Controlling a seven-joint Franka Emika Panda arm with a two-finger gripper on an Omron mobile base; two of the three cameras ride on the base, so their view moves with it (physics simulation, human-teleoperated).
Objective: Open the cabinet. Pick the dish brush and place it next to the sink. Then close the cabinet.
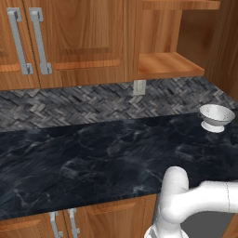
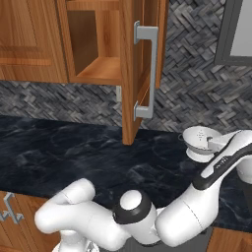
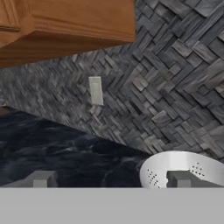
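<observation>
One cabinet (image 1: 172, 42) stands open in the left base view, its wooden shelf (image 1: 169, 65) bare on the part that shows. To its left hangs a wall cabinet with two bar handles (image 1: 28, 42). A white colander (image 1: 216, 117) sits on the dark marble tabletop (image 1: 93, 158) at the far right, near the herringbone backsplash (image 1: 93, 104). A pale wall outlet (image 1: 139, 87) is set in the backsplash below the open cabinet. The dish brush cannot be made out from this side.

Right base view: the cabinet door (image 2: 142, 69) is swung out toward the camera, its single silver handle (image 2: 147, 71) upright on the edge. The shelf inside appears bare. The white arm (image 2: 197, 197) reaches right toward the colander, which sits just beyond the wrist; the gripper itself is visible at the colander's right edge here. The brush is not discernible.

Hand view: the gripper (image 3: 109, 179) has its fingertips (image 3: 41, 179) standing wide apart, clamped on nothing. The colander rim lies behind the right fingertip. The outlet, backsplash and the cabinet's underside fill the upper part. The brush is not identifiable here either.
</observation>
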